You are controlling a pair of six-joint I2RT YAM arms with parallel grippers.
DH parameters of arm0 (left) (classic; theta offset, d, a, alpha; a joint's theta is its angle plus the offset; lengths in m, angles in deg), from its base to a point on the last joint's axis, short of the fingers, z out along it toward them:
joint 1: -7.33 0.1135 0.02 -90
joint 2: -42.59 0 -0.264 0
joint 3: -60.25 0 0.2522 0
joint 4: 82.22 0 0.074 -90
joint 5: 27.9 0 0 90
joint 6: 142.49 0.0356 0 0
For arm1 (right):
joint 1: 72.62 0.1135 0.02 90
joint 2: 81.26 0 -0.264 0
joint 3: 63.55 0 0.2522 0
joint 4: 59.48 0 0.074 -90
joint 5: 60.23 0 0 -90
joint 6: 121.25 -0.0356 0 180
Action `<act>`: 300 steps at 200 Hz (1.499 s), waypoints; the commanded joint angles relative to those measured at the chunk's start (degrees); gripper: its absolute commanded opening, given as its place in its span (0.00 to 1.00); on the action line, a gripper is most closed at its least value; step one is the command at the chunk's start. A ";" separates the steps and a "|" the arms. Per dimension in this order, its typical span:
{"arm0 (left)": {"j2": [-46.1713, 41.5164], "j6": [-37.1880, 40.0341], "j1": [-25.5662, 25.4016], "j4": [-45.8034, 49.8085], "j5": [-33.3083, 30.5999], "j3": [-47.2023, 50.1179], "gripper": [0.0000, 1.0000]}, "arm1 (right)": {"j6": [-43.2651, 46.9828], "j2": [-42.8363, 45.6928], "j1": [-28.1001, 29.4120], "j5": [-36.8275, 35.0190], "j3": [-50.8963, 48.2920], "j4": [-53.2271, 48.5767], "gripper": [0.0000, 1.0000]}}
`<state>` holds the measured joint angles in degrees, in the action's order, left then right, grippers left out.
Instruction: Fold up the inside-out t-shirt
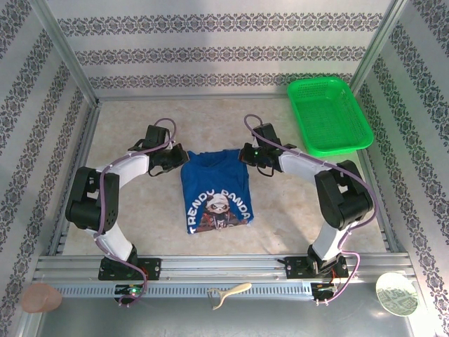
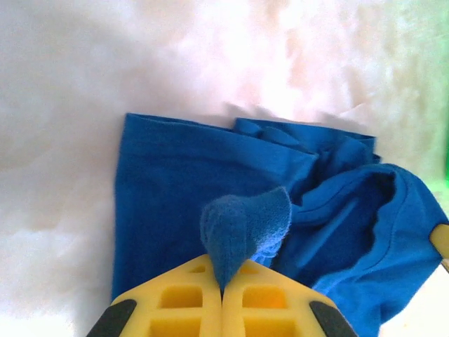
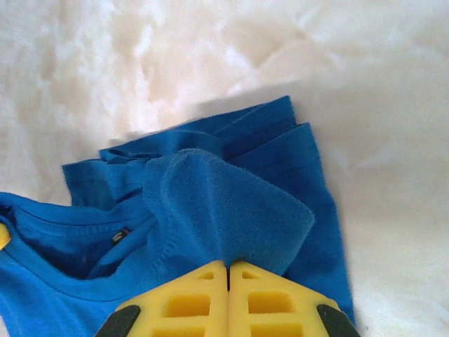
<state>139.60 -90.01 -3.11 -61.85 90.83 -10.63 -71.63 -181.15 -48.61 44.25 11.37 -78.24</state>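
One t-shirt [image 1: 214, 193] is lying mid-counter [image 1: 140, 210], print up, long axis running near to far. At its far collar end, the left pincer [image 1: 179, 160] and right pincer [image 1: 244, 154] are each clamping a shoulder fold, equally close.

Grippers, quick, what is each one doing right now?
The left gripper is shut on a pinch of the t-shirt.
The right gripper is shut on a fold of the t-shirt.

- Beige mottled tabletop [image 1: 140, 210], patterned panels around it.
- blue t-shirt [image 1: 214, 189] at centre, print side up, far collar end bunched.
- green basket [image 1: 328, 116] in the far right corner, well apart from the shirt.
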 commanded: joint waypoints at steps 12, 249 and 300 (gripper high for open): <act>2.63 -1.14 2.39 -13.64 5.36 2.26 0.00 | -0.88 0.09 -2.23 -4.85 1.15 1.48 0.00; 11.58 2.55 0.56 14.42 -3.40 -12.86 0.73 | -2.18 -6.54 -7.05 -5.68 4.53 4.13 0.00; 14.57 1.69 -2.28 10.81 -1.03 -14.88 0.69 | -2.15 -6.28 -7.13 -5.76 4.23 3.90 0.00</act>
<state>153.02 -88.89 -3.70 -51.62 88.64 -23.24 -73.36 -188.45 -55.26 39.60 16.44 -74.70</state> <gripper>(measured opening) 0.702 0.054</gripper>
